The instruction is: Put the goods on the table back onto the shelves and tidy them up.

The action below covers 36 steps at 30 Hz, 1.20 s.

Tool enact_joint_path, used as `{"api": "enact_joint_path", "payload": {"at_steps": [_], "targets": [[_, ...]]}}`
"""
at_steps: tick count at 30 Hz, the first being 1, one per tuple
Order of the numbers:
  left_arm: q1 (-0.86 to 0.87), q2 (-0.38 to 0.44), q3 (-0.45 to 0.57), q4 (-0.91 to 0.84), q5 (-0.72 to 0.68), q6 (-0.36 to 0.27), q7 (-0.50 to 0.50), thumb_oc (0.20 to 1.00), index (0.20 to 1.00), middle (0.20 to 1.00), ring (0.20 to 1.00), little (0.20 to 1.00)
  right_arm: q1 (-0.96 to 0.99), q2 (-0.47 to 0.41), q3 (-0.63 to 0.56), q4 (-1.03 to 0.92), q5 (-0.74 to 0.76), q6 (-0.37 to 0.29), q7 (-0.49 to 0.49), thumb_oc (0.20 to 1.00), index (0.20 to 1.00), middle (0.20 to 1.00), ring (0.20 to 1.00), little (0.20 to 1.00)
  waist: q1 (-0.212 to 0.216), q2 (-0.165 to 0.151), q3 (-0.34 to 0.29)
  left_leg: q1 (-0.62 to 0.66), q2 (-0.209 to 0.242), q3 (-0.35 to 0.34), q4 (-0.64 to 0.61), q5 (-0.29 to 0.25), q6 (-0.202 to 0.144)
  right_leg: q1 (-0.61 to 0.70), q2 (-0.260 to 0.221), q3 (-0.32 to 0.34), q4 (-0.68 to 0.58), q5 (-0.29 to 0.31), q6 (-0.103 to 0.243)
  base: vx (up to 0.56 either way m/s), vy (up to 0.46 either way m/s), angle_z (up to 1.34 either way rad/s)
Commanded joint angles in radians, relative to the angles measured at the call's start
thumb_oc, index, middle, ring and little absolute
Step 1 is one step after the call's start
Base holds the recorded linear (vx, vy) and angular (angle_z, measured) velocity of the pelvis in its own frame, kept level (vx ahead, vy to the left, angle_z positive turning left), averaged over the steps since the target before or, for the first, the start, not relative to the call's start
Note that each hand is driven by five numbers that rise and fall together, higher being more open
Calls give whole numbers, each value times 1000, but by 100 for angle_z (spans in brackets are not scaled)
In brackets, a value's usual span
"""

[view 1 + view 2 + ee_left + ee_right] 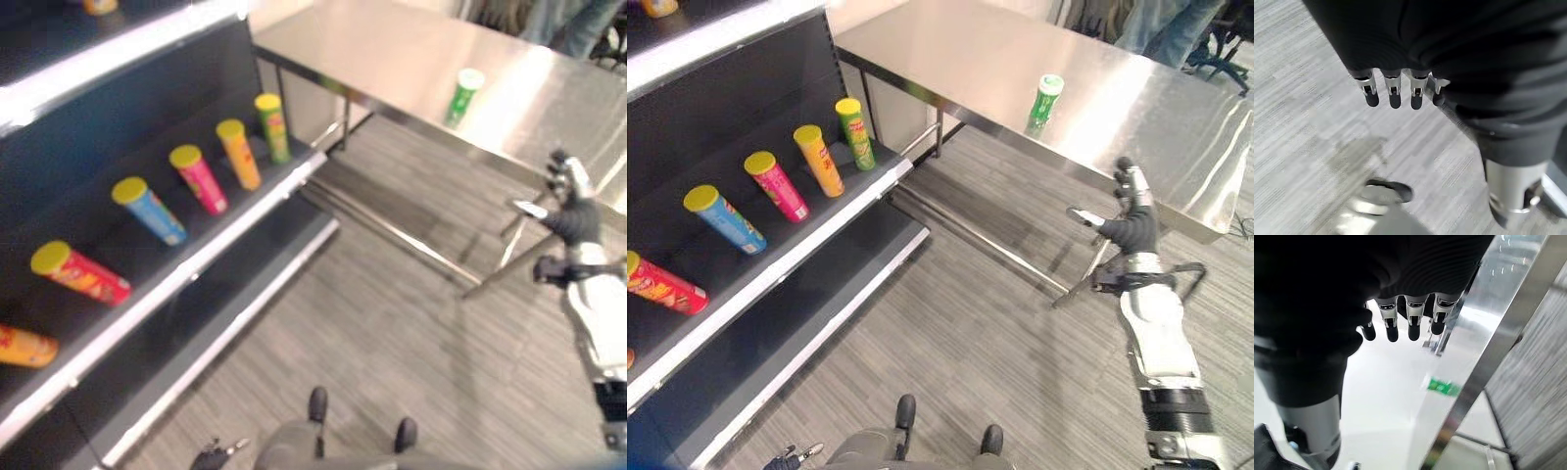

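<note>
A green can with a pale lid (464, 93) stands upright on the steel table (392, 49), a little in from its front edge. My right hand (1134, 211) is raised in front of that edge, to the right of the can and short of it, open with straight fingers and holding nothing. The right wrist view looks past its fingers (1410, 325) at the green can (1442, 387) on the tabletop. My left hand (1393, 93) hangs low over the floor, open and holding nothing. Several cans stand on the middle shelf (245, 211), among them a green-yellow can (272, 127) and a blue can (149, 210).
The dark shelf unit runs along the left, with an orange can (98, 5) on its top board and a bare lower board (225, 294). The table's steel legs and crossbar (411, 240) stand over the grey floor. A person (1156, 24) is behind the table.
</note>
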Motion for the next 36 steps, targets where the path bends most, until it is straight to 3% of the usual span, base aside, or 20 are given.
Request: {"api": "enact_joint_path", "payload": {"at_steps": [1, 4, 5, 11, 20, 31, 32, 33, 36], "targets": [[-45, 22, -2, 2, 42, -7, 33, 1000, 1000, 1000, 1000, 1000, -49, -75, -52, -48, -2, -39, -27, 1000, 1000, 1000, 1000, 1000, 23, 13, -38, -11, 14, 10, -14, -30, -37, 8, 128, -22, 80, -109, -63, 196, 54, -15], [-60, 43, 10, -18, 26, -3, 45, 1000, 1000, 1000, 1000, 1000, -67, -41, -56, -64, -7, -48, -48, 1000, 1000, 1000, 1000, 1000, 27, 4, -12, 23, 38, 37, -32, -34, -23, -37, 116, -17, 208, -123, -53, 95, 32, -33], [-80, 40, -21, -146, 3, -8, 74, 1000, 1000, 1000, 1000, 1000, 42, -104, -163, 16, -115, 16, -83, 1000, 1000, 1000, 1000, 1000, -33, 44, -7, 99, 121, 56, -8, -95, -65, -67, 41, 76, 222, -119, -29, 30, -46, -20], [-67, 13, -5, -125, -16, -1, 64, 1000, 1000, 1000, 1000, 1000, 70, -111, -187, 2, -97, 15, -81, 1000, 1000, 1000, 1000, 1000, -27, 19, -47, 100, 151, 55, 2, -84, -101, 29, 73, 27, 54, -88, -45, 55, -105, 2], [-61, 0, -19, -107, 2, 2, 51, 1000, 1000, 1000, 1000, 1000, 97, -111, -197, -41, -122, 7, -64, 1000, 1000, 1000, 1000, 1000, -29, 19, -72, 137, 159, 46, -23, -79, -112, 92, 90, -1, 0, -88, -49, 63, -20, 11], [-48, 13, -11, -107, 8, 2, 47, 1000, 1000, 1000, 1000, 1000, 62, -122, -163, -56, -131, 4, -48, 1000, 1000, 1000, 1000, 1000, -20, 21, -76, 146, 147, 53, -23, -96, -98, 84, 72, 12, 12, -85, -34, 14, 40, -1], [-42, 17, -8, -100, 7, 3, 48, 1000, 1000, 1000, 1000, 1000, 44, -122, -150, -55, -137, 6, -49, 1000, 1000, 1000, 1000, 1000, -16, 21, -76, 145, 139, 54, -15, -107, -87, 75, 61, 17, 28, -83, -27, 71, 393, -1], [-29, 18, 12, -73, 4, 7, 45, 1000, 1000, 1000, 1000, 1000, 27, -116, -142, -49, -167, 19, -52, 1000, 1000, 1000, 1000, 1000, -5, 27, -64, 142, 105, 53, 17, -143, -44, 21, 8, 43, 155, -75, -8, 83, 474, -5], [-19, 23, 21, -65, 3, 9, 42, 1000, 1000, 1000, 1000, 1000, 36, -117, -158, -43, -183, 25, -59, 1000, 1000, 1000, 1000, 1000, 0, 24, -54, 145, 71, 38, 38, -165, -8, -36, -39, 63, 300, -28, 6, 65, 292, -32]]}}
